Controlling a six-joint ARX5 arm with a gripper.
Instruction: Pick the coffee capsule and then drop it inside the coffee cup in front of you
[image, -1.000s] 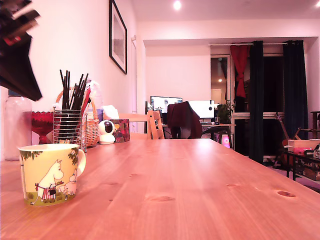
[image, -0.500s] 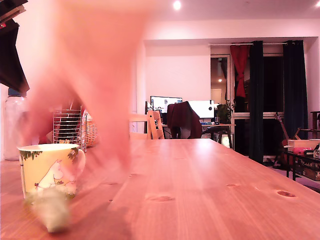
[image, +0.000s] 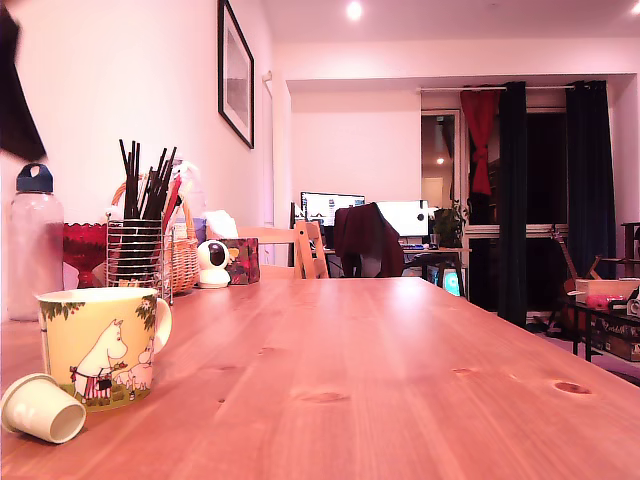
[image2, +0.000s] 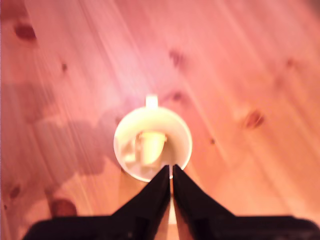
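Coffee capsule (image: 42, 408), pale, on its side on wooden table (image: 400, 390) near front edge, open end toward camera, just beside coffee cup (image: 100, 346) at exterior view's left. Cup upright, yellow, Moomin print, handle toward exterior view's right. Wrist view, blurred: gripper (image2: 171, 178) above cup (image2: 152, 145), black fingers (image2: 155, 192) narrowed almost together, holding nothing; pale shape inside cup, cannot tell what. Farther back along table's left side: wire-mesh holder of black sticks (image: 140, 245), clear bottle with blue cap (image: 34, 240), wicker basket (image: 184, 258), small white camera (image: 211, 264).
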